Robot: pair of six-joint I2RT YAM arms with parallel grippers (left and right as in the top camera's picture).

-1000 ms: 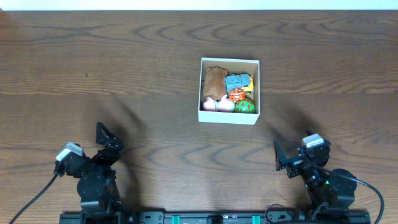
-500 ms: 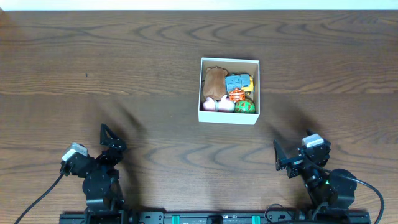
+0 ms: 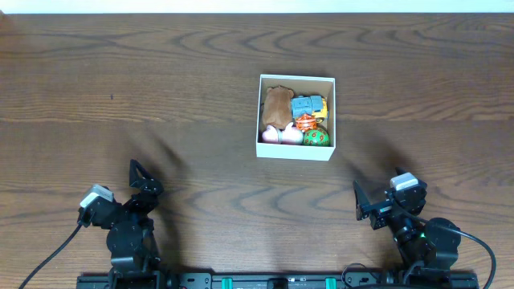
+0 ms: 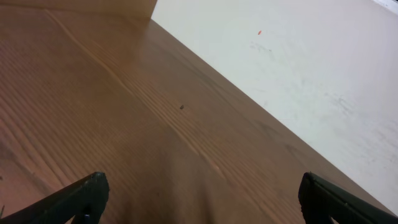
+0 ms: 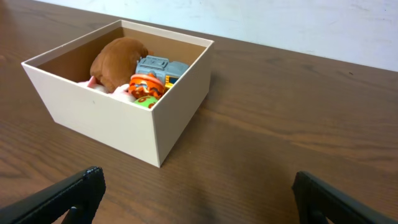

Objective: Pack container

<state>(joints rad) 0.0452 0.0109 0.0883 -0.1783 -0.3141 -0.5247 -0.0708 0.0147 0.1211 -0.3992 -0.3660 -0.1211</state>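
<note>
The container [image 3: 295, 150] is a small square box with white walls and a brown inside, at the table's middle right. In it lie a brown plush toy [image 3: 278, 105], a blue and yellow toy [image 3: 308, 105], an orange toy [image 3: 305, 123], a green ball [image 3: 316, 136] and pink-white pieces [image 3: 281, 135]. The right wrist view shows the container [image 5: 124, 127] with the toys inside. My left gripper [image 3: 141, 178] is open and empty at the front left. My right gripper [image 3: 371, 199] is open and empty at the front right, short of the box.
The dark wooden table [image 3: 161, 80] ends at a white strip along the far edge. The left wrist view shows bare wood [image 4: 124, 124] and a pale wall [image 4: 298, 68] beyond the table's edge.
The left arm shifted slightly to the right and settled near the front edge. The right arm and the container have not moved.
</note>
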